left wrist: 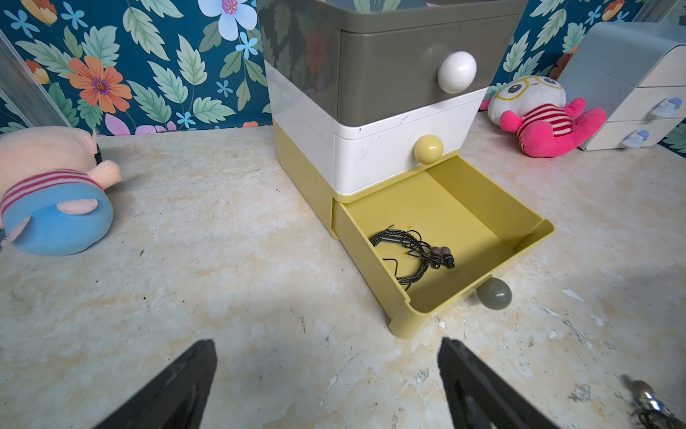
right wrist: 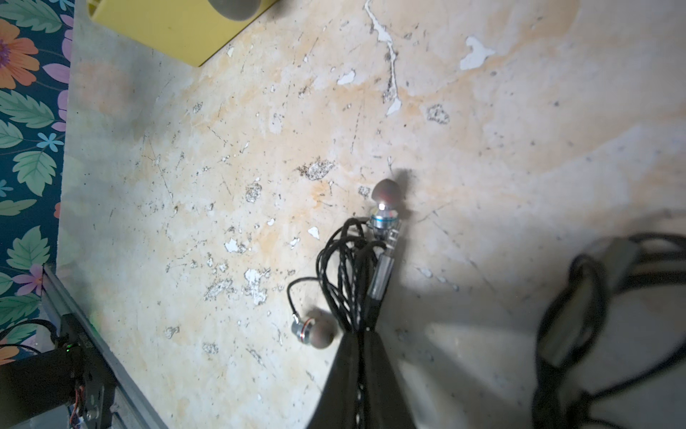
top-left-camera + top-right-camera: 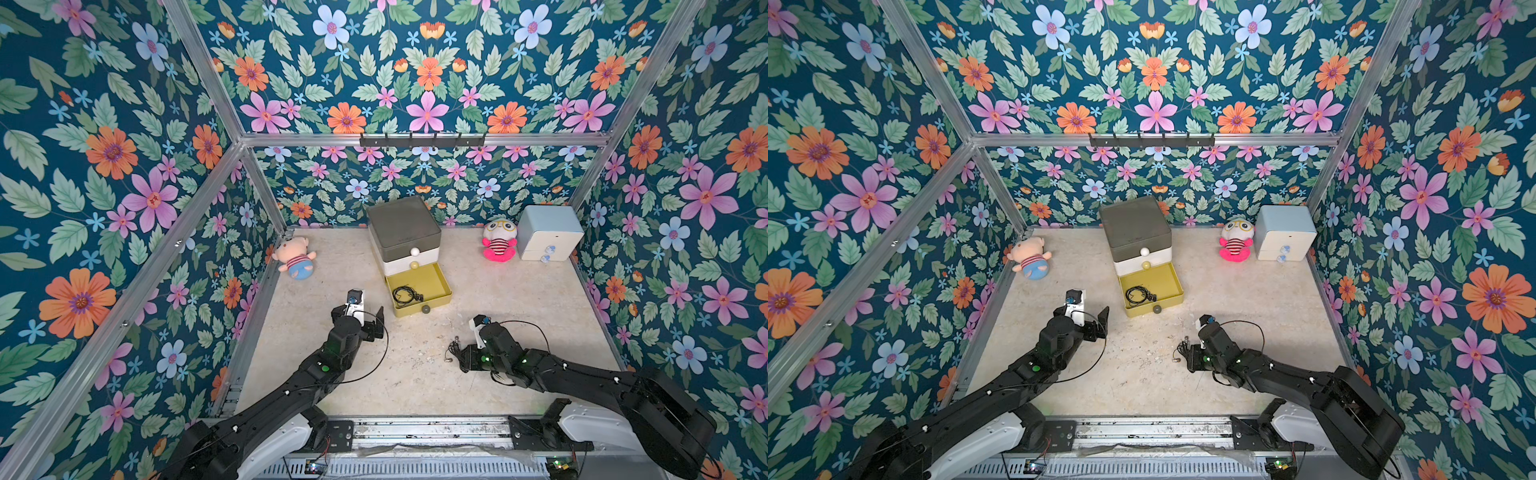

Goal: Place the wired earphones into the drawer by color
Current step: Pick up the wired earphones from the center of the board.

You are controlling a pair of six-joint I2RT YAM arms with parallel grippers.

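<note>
Earphones (image 2: 349,286) clamped by cord (image 2: 331,256) alone in right gripper (image 2: 362,341); left gripper (image 1: 326,347) spread wide, empty. You risk slip on lift: loose buds (image 2: 386,193) may snag drawer (image 1: 531,237) rim.

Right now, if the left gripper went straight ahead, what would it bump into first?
The open left gripper would probably hit the pulled-out yellow drawer near its front corner, though depth is unclear.

No writing, label, brand, number or sign can be read in any view, neither on the grey, white and mustard-yellow plastic three-drawer chest (image 1: 389,74) just beyond the left pincer (image 1: 326,343) nor elsewhere.
</note>
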